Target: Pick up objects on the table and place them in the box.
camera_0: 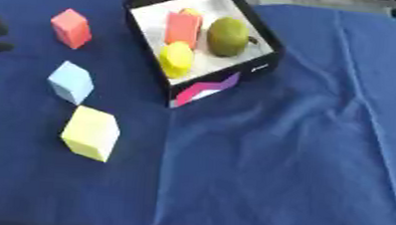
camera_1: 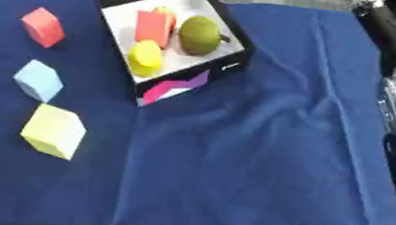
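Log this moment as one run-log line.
box: holds green fruit, red block, yellow piece | outside: red cube, blue cube, yellow cube

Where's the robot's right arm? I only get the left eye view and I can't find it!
Observer: The right eye view shows the right arm, black and silver, running down that picture's right edge.
Operator: Is it near the box?
Observer: No. It sits out by the right border of the blue cloth, well apart from the box.
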You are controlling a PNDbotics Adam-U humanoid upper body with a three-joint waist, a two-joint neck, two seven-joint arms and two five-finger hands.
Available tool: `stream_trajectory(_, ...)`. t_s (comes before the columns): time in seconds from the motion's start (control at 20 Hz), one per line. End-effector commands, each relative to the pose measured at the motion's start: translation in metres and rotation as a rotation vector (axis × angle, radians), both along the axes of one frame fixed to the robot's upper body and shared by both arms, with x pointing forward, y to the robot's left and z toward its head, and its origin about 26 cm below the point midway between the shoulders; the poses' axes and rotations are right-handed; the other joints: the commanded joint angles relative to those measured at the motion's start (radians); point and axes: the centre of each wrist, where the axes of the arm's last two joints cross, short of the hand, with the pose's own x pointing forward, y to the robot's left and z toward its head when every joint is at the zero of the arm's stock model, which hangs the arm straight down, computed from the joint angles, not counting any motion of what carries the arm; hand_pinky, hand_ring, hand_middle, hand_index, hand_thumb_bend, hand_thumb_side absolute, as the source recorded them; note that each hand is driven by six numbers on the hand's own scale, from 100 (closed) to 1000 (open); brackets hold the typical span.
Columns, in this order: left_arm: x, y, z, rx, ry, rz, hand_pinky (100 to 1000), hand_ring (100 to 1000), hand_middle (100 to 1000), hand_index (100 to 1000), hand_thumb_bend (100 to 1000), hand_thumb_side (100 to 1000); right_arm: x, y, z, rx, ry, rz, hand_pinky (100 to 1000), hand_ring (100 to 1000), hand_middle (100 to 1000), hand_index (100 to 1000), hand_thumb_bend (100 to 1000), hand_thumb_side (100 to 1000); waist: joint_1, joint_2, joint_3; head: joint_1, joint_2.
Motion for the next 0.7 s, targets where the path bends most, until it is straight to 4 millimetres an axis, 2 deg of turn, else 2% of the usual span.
stream_trajectory(0.05,-0.002,0.004,0.017,0.018,-0.059,0.014,714,762,606,665,100,713,-0.001,-0.006,0.000,0.028,-0.031,-0.019,783,831,802,876,100,525,0.017,-0.002,-0.002,-0.003,-0.011)
stream_trajectory(0.35,-0.003,0.003,0.030,0.024,-0.104,0.010,715,765,628,677,100,701,-0.003,-0.008,-0.011,0.034,-0.025,-0.007,780,813,784,871,100,515,0.024,0.005,-0.004,-0.007,-0.015)
stream_trajectory(0.5,-0.004,0.002,0.037,0.053,-0.120,-0.019,715,765,625,674,100,686,-0.003,-0.007,-0.015,0.036,-0.013,-0.004,778,811,784,870,100,513,0.035,0.009,-0.007,-0.002,-0.021)
stream_trajectory(0.7,-0.006,0.005,0.057,0.145,-0.152,-0.060,718,769,627,679,100,664,-0.003,-0.005,-0.015,0.033,-0.012,-0.007,778,810,783,867,100,515,0.046,0.013,-0.013,-0.007,-0.023)
